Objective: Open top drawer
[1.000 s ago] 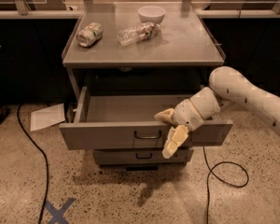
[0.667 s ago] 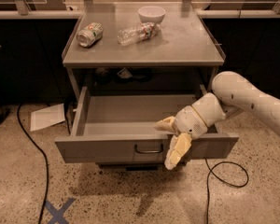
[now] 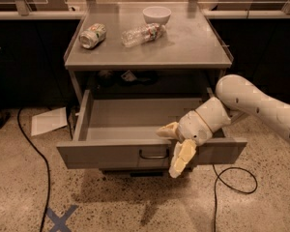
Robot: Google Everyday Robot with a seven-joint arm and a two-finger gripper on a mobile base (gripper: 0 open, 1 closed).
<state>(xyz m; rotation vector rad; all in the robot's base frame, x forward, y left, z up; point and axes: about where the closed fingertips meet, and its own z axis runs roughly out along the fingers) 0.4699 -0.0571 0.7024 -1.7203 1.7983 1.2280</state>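
The top drawer (image 3: 111, 154) stands pulled far out. The pincer (image 3: 176, 145) is open, its fingers straddling the drawer front just right of the handle (image 3: 153, 155).

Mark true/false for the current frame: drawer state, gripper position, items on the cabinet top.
1. The top drawer is pulled out. True.
2. The gripper is at the drawer's front, right of the handle. True.
3. The bottle stands upright. False: it lies on its side on the cabinet top.
4. The can sits inside the drawer. False: it lies on the cabinet top, left of the bottle.
5. The bowl is behind the bottle. True.
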